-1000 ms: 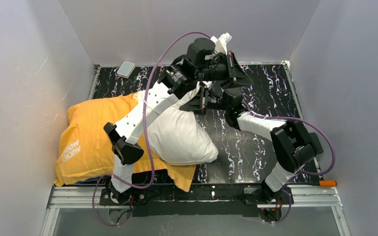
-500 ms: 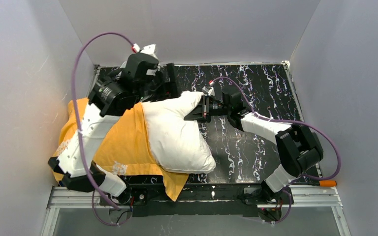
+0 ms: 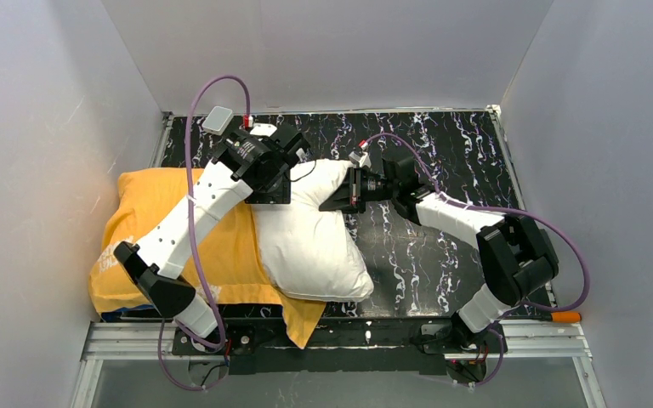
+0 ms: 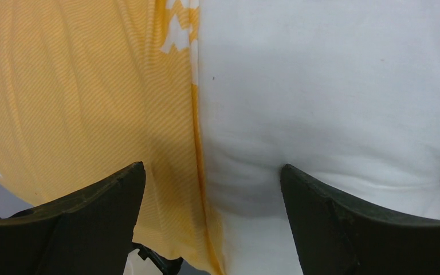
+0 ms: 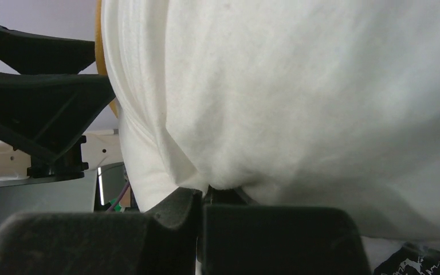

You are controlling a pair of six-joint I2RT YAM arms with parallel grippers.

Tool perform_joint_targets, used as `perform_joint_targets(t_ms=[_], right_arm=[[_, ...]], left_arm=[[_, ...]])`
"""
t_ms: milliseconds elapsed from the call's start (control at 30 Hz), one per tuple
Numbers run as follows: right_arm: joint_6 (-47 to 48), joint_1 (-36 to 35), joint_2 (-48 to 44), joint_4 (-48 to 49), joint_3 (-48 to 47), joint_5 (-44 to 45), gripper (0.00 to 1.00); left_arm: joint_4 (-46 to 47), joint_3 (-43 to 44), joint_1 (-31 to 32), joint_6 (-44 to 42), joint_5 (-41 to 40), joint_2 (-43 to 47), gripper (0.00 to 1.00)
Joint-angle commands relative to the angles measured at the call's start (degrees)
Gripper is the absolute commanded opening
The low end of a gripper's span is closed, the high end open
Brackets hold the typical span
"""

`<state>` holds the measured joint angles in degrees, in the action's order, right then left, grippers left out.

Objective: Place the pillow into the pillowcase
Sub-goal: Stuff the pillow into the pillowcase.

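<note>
The white pillow (image 3: 310, 242) lies mid-table, its left end under the top layer of the orange pillowcase (image 3: 140, 234); an orange flap sticks out beneath it at the front. My left gripper (image 3: 281, 185) hovers open over the case's mouth. In the left wrist view my left gripper (image 4: 212, 169) straddles the seam where the pillowcase (image 4: 63, 86) meets the pillow (image 4: 332, 86), with nothing gripped. My right gripper (image 3: 340, 195) is shut on the pillow's far right corner. The right wrist view shows my right gripper (image 5: 203, 197) pinching a fold of the pillow (image 5: 298, 86).
The black marbled table (image 3: 442, 255) is walled in by grey panels on three sides. A small white box (image 3: 218, 119) sits at the back left corner. An orange object (image 3: 566, 316) lies by the front right rail. The pillowcase presses against the left wall.
My left gripper has let go near the pillow's far corner, opened, and swung left then back to the case's mouth. The pillow has settled flatter. The right gripper keeps its hold.
</note>
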<state>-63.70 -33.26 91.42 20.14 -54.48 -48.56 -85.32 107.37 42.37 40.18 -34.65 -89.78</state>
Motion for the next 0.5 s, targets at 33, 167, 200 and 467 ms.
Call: perform_joint_targets(t_ms=[33, 167, 200, 467], right_arm=[[2.55, -0.15, -1.96, -2.26, -2.17, -0.67, 0.01], [2.94, -0.14, -2.24, -2.98, -2.30, -0.62, 0.01], [3.15, -0.07, -2.29, -3.36, -2.23, -0.57, 0.01], [3.28, -0.06, -1.80, -3.68, -2.50, -0.40, 0.01]], left_arm=[[-11.19, -4.82, -2.66, 2.78, -6.63, 2.91, 0.80], [-11.10, -7.85, -6.95, 4.33, -7.15, 6.72, 0.74], [-11.02, -8.44, -7.94, 4.00, -7.44, 7.47, 0.74], [-7.97, -13.03, -11.24, -2.14, -6.11, 3.50, 0.88]])
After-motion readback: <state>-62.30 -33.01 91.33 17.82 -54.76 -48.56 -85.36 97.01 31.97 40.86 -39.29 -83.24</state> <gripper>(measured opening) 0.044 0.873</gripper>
